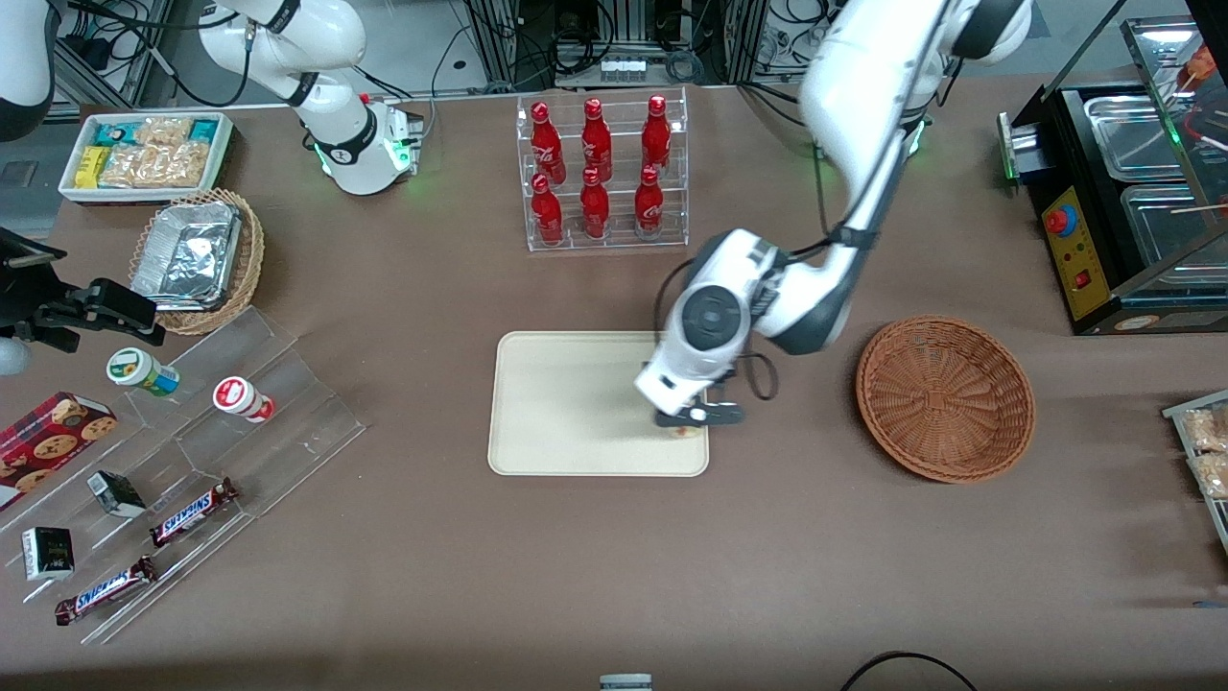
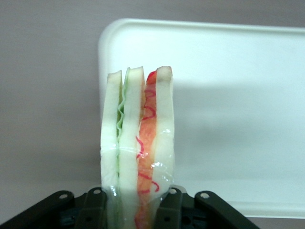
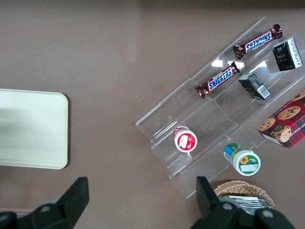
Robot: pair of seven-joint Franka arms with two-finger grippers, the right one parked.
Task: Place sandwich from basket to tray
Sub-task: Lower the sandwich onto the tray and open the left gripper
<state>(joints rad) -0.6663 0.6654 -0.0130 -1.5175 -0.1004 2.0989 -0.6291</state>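
In the front view the sandwich (image 2: pixel 138 148) is almost wholly hidden beneath the end effector (image 1: pixel 693 420), by which it is pinched over the tray's (image 1: pixel 566 403) corner nearest the basket (image 1: pixel 945 396). Bare desk (image 1: pixel 787 537) lies between tray and basket.

We are seeing the claw (image 1: pixel 687 423) holding the sandwich (image 2: pixel 138 148) over the tray (image 1: pixel 566 403), with the basket (image 1: pixel 945 397) lying beside it on the surface (image 1: pixel 614 576).

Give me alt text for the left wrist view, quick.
The gripper is shut on the sandwich, a wedge of white bread with green and red filling, holding it edge-on just above the cream tray. Brown table shows beside the tray.
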